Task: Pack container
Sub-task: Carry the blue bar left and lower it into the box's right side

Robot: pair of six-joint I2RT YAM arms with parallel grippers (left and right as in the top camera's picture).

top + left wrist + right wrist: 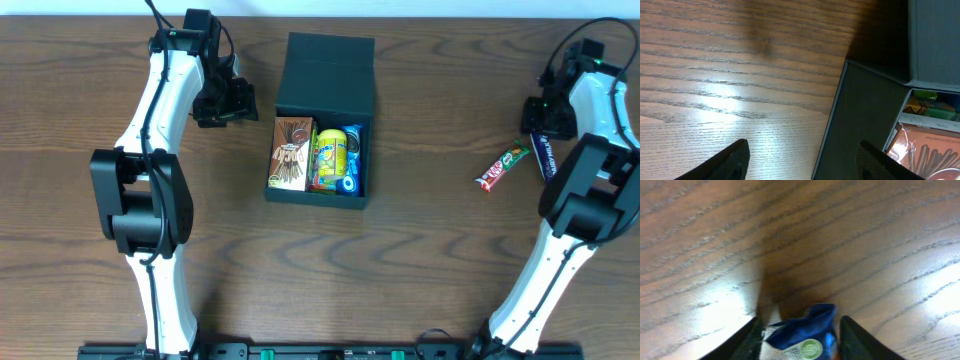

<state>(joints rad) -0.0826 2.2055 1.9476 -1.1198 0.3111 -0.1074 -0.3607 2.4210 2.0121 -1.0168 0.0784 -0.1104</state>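
1. Looking down from overhead, the container (320, 198) sits at the middle of the table (430, 260), nearer its far edge, with the flap lid thrown back. Inside, a brown biscuit-stick box (291, 153), a yellow packet (330, 155) and a blue snack packet (352, 160) lie side by side. Near the table's right edge the right gripper (540, 120) hangs over a dark blue packet (542, 158). A red bar (500, 168) lies just beside that packet, toward the container. The left gripper (225, 105) hovers just off the container's left wall.

2. Left wrist view: the left gripper (802, 147) is spread wide and holds nothing. Bare wood and the container (860, 115) wall lie below it.

3. Right wrist view: the right gripper (801, 325) straddles the dark blue packet (805, 330), one finger on each side. Whether the fingers have pinched it I cannot tell.

4. Judgement: the step in hand is picking up the dark blue packet, with packing partly done. The next move calls for a firm pinch, a clean lift, then a carry toward the middle of the table and a drop into whatever room is left in the container. The red bar is yet to be packed.
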